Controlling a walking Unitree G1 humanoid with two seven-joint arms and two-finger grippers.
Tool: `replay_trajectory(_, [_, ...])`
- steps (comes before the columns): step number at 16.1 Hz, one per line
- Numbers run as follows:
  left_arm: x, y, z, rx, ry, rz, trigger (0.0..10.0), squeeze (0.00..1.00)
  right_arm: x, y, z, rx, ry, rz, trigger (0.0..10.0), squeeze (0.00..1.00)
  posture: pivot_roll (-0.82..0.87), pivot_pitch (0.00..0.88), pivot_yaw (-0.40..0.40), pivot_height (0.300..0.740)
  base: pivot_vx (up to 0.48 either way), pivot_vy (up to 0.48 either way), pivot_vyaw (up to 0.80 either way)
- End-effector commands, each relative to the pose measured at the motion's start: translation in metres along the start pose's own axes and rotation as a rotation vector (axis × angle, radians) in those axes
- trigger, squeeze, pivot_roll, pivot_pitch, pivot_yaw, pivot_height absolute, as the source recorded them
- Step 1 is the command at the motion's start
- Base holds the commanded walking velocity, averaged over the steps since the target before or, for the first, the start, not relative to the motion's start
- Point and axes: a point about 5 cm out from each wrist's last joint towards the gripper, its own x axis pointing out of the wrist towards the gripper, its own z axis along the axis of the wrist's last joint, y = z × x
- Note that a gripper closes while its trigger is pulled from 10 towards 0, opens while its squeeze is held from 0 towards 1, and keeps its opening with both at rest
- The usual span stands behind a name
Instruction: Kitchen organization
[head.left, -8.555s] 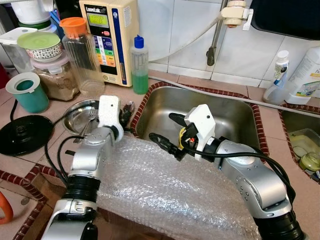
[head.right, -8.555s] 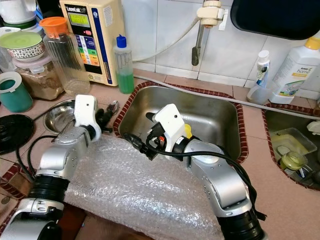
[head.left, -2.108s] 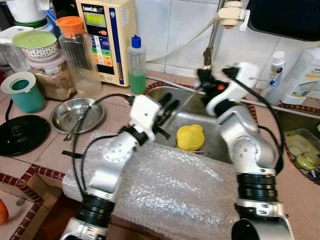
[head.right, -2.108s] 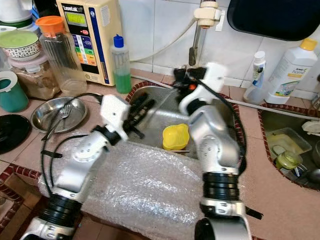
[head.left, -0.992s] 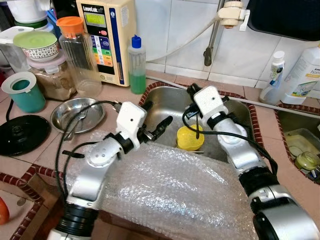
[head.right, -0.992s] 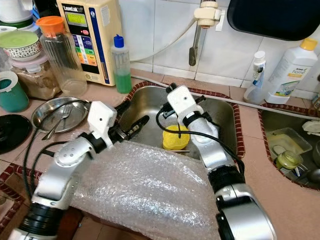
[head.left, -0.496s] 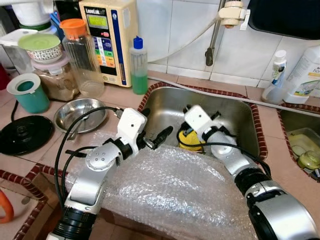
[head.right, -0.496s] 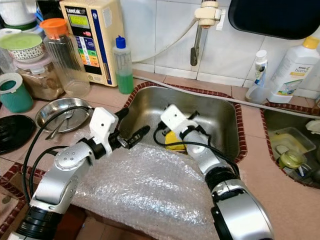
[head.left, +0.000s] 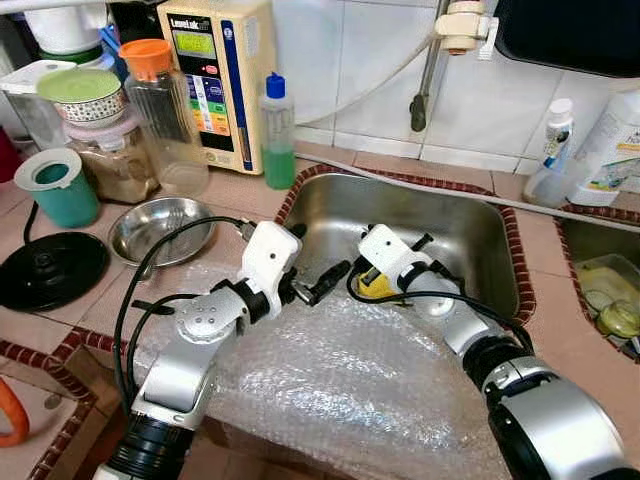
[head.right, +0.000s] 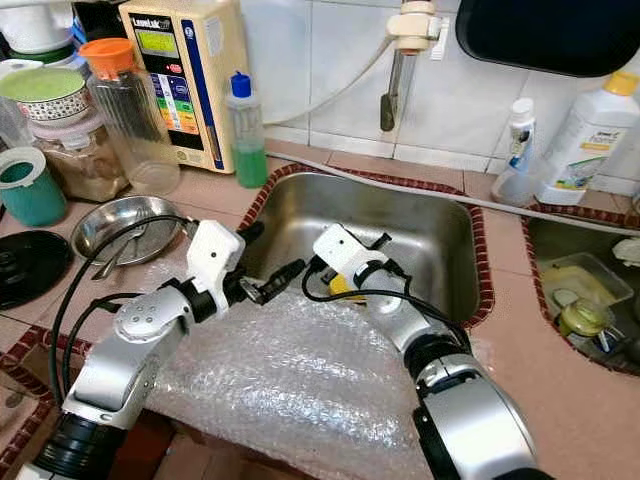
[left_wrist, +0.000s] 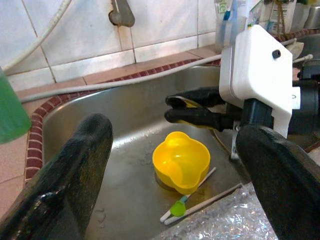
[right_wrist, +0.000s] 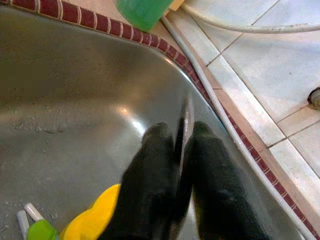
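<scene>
Terracotta-tiled counter (head.left: 590, 330) with a brick-red border runs under white wall tiles, and you have one stainless sink (head.left: 470, 235) sunk into it, a second basin at the right edge. One sheet of bubble wrap (head.left: 350, 390) is draped over the counter's front edge, reaching up to the sink's near rim.

Your left gripper (head.left: 322, 283) hovers over the wrap at the sink's near left corner, its two black fingers (left_wrist: 80, 165) spread wide with nothing between them. Your right gripper (head.left: 362, 272) is down inside the sink, just beside and above the yellow cup (left_wrist: 181, 161). In the right wrist view its fingers (right_wrist: 155, 185) are pressed nearly together on one thin metal utensil handle (right_wrist: 186, 120), which sticks up between them; you cannot tell what kind of utensil it is.

One yellow cup with a lobed rim sits upright on the sink floor, close below the right gripper and not touching it. Two thin white sticks (left_wrist: 200, 202), one with a green tip, lie on the sink floor against the cup's near side.

On the left counter you have one water purifier box (head.left: 215, 75), one clear jar with an orange lid (head.left: 155, 105), one green soap bottle (head.left: 278, 135), one teal cup (head.left: 55, 185), one steel bowl (head.left: 160, 228) and one black round base (head.left: 48, 268). One tap (head.left: 440, 55) hangs above the sink.
</scene>
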Motion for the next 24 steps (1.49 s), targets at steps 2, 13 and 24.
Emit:
replay_trajectory(2, [0.0, -0.003, -0.005, 0.003, 0.037, -0.03, 10.0, 1.0, 0.002, -0.006, 0.001, 0.031, 0.019, -0.01, 10.0, 1.0, 0.09, 0.0, 0.029, 0.74, 0.0, 0.0, 0.0])
replay_trajectory(13, [-0.002, 0.044, -0.002, 0.085, 0.074, 0.319, 10.0, 1.0, 0.004, -0.027, 0.022, 0.445, -0.154, -0.095, 10.0, 1.0, 0.08, 0.0, 0.015, 0.74, 0.0, 0.0, 0.0])
replay_trajectory(24, [-0.041, 0.127, -0.012, 0.068, 0.247, 0.88, 10.0, 0.67, -0.038, -0.02, 0.037, 0.515, -0.277, -0.041, 10.0, 1.0, 0.06, 0.0, 0.01, 0.74, 0.0, 0.0, 0.0])
